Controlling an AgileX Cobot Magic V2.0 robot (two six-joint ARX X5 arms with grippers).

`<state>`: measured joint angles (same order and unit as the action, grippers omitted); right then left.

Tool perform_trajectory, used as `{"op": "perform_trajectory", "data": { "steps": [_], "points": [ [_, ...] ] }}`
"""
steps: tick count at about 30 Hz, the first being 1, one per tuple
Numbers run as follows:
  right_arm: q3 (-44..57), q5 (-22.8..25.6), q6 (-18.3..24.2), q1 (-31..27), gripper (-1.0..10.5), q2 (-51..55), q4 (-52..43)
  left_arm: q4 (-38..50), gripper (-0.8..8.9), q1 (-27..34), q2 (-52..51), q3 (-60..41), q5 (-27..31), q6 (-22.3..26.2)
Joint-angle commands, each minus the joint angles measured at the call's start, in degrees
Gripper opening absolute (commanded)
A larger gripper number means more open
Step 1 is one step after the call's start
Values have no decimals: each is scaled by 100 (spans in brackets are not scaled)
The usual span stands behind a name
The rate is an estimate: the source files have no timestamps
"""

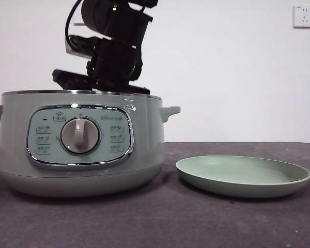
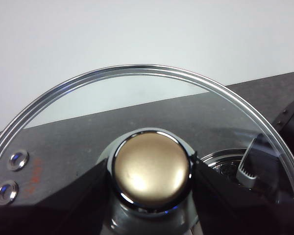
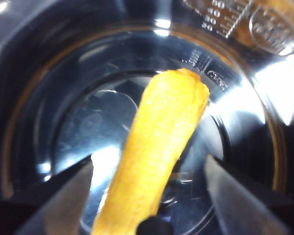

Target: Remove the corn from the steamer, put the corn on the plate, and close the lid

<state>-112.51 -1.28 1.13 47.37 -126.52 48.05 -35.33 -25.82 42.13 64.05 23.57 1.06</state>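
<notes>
Nearest the front edge of the dark worktop [image 1: 160, 222] stand the steamer [image 1: 77, 139] on the left and the plate [image 1: 243, 175] on the right, close beside each other but apart; the plate is bare. The steamer's control panel with its round dial [image 1: 80, 135] faces the front. Above the steamer's rim a dark arm reaches down into the open pot. In the right wrist view the right gripper [image 3: 149, 181] hangs over the shiny metal inside of the pot with its jaws spread wide, and the corn [image 3: 154, 156] lies lengthwise in the gap between them, one jaw on either side of the cob with visible space on both sides; whether the cob rests on the pot's floor cannot be told. In the left wrist view the left gripper [image 2: 151, 181] is clamped on the knob [image 2: 151, 171] of the glass lid [image 2: 137, 93], one jaw pressed against each side of the knob, with the worktop showing through the glass. Farthest back is a white wall with a socket [image 1: 304, 16] at its upper right.
</notes>
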Motion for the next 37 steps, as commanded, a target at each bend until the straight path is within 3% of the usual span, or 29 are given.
{"op": "perform_trajectory", "data": {
  "steps": [1,7,14,21,27,37],
  "points": [
    [-20,7,35,20,285,-188,2,254,-12,2,-76,59,33,72],
    [-22,-11,26,52,-23,-219,-24,175,-12,2,-74,59,33,70],
    [-44,70,24,59,-12,275,323,101,-12,2,-33,59,24,68],
    [-44,614,103,-138,-12,1357,1045,343,-12,2,273,59,-22,68],
    [-44,638,98,-634,-12,2041,1836,780,-12,2,691,59,-468,70],
    [236,638,-380,-1681,-13,2245,3045,1091,-12,0,1331,59,-1056,48]
  ]
}}
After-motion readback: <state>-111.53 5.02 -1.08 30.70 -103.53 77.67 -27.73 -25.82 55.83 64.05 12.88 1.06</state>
